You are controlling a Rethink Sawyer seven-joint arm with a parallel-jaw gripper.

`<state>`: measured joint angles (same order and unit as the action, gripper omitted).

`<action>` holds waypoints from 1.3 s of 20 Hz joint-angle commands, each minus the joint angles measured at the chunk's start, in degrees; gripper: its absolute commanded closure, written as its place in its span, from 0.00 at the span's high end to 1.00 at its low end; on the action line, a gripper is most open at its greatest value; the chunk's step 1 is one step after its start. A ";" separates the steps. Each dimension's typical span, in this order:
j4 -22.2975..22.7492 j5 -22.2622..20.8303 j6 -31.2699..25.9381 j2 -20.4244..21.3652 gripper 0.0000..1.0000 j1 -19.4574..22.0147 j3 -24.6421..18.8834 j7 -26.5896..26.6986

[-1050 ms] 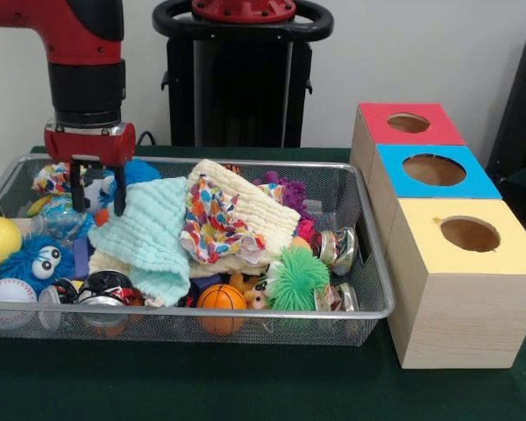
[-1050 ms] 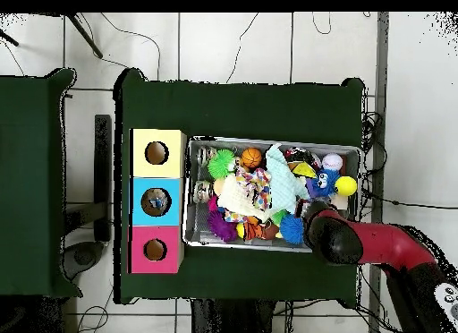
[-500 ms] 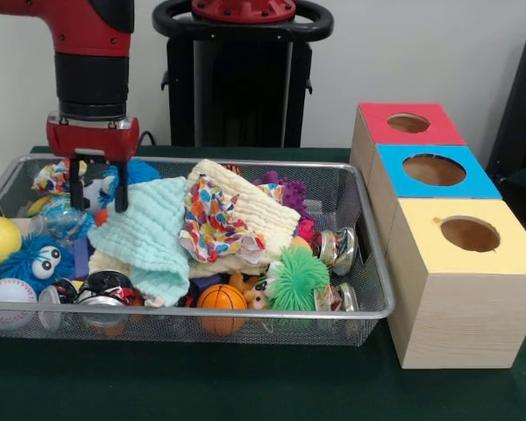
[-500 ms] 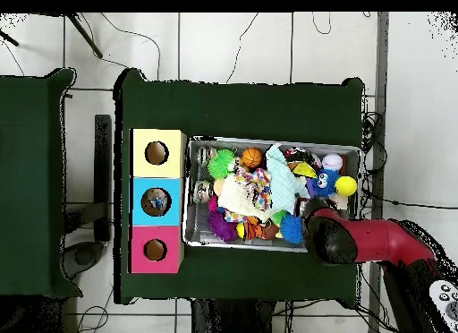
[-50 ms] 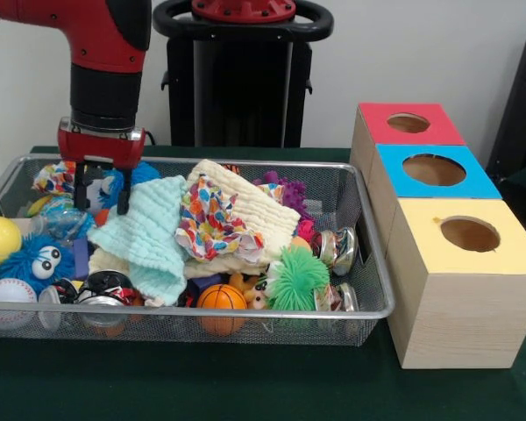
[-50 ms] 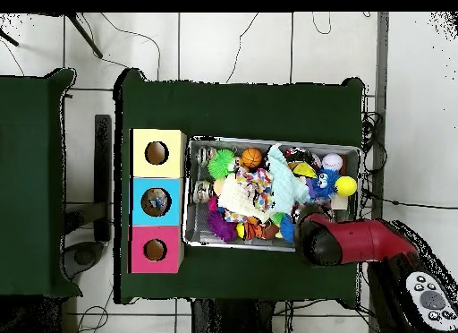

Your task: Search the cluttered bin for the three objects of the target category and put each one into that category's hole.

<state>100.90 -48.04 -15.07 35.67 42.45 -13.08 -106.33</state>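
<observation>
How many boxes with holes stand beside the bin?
3, in a row beside the wire bin in the front view: the red-topped box farthest back, the blue-topped box in the middle, and the yellow-topped box nearest the camera. None look hidden.

The red arm hangs nearly vertical (black wrist section lowest); its tool (image 5: 100,195) points down at a slight tilt, fingers parted.

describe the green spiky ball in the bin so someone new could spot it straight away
In the front view, find the wire mesh bin left of the three wooden boxes. The green spiky ball sits near its front right corner, right of the small orange basketball. It is the only bright green thing with soft spikes all round.
</observation>
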 commanded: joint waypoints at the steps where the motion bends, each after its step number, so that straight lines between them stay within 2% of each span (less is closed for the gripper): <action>1: -2.13 1.62 2.27 -1.05 1.00 -0.19 4.41 -9.12; 2: -2.46 0.81 0.33 -0.67 1.00 -0.55 3.92 -6.14; 3: -2.40 -1.58 -1.47 0.13 1.00 -0.33 2.16 -0.36; 5: -1.09 -5.93 -7.39 2.37 1.00 3.11 -5.36 19.29; 8: -0.46 -9.81 -13.32 5.22 1.00 5.70 -12.23 42.70; 10: 0.34 -10.40 -15.00 6.03 1.00 6.73 -14.86 48.70; 14: 0.04 -13.33 -15.85 5.13 1.00 6.06 -15.71 50.01; 17: -1.78 -17.36 -14.39 3.31 1.00 3.33 -14.25 48.31; 18: -3.09 -17.70 -14.10 2.18 1.00 2.19 -13.41 45.96; 19: -3.73 -17.09 -12.32 1.88 1.00 0.55 -11.04 38.03; 20: -5.63 -16.80 -6.33 0.84 1.00 -4.43 -4.26 19.30; 21: -6.37 -14.00 -1.48 -0.14 1.00 -7.58 0.83 7.57; 22: -7.88 -9.96 2.54 -1.96 1.00 -10.04 4.81 -0.52; 24: -7.41 -2.88 3.42 -3.26 1.00 -9.44 5.08 -2.55; 26: -7.81 1.05 4.32 -4.60 1.00 -11.01 7.10 -5.04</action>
<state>97.26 -54.58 -17.40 36.56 35.68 -12.14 -85.13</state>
